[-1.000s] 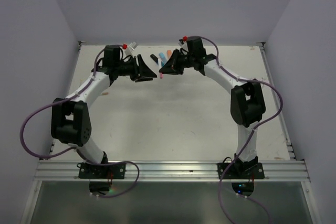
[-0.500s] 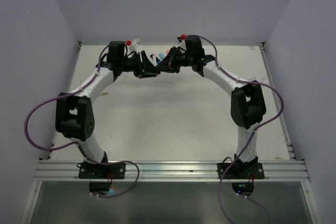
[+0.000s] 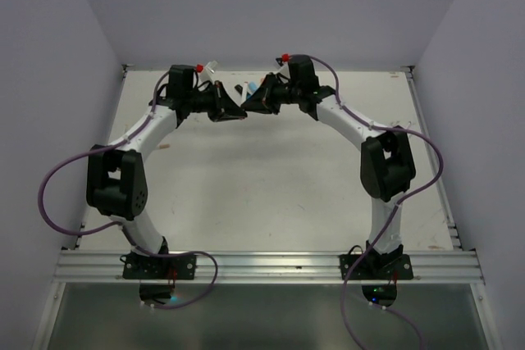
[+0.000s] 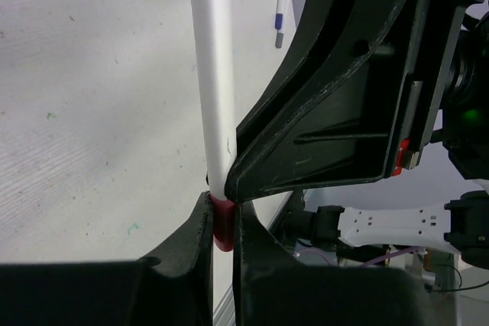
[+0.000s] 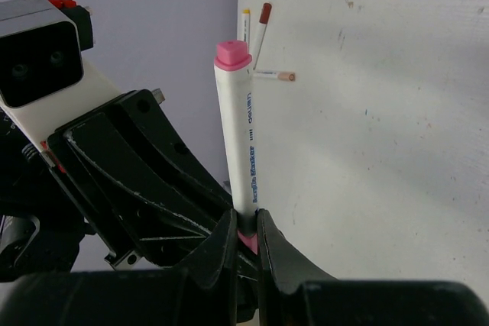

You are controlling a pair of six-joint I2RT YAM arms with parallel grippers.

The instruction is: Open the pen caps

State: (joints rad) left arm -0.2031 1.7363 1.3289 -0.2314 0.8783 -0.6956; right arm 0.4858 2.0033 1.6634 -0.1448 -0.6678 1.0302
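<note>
Left hand (image 4: 221, 205): clenched on one pink cap (image 4: 221, 228).
Right hand (image 5: 246, 221): pinching the one pen (image 5: 235, 135) just beside that cap.
Lying beyond: three, yellow cap (image 5: 246, 13), red cap (image 5: 265, 13), peach cap (image 5: 286, 77).
Hidden: the grip, seen from above the worktop (image 3: 271, 178).

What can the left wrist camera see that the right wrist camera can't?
Only the left wrist view: two pens lying far off on the table. Only the right wrist view: three pens with yellow, dark red and peach caps. Both: the white pen with its pink cap, gripped by the left fingers and right fingers.
</note>
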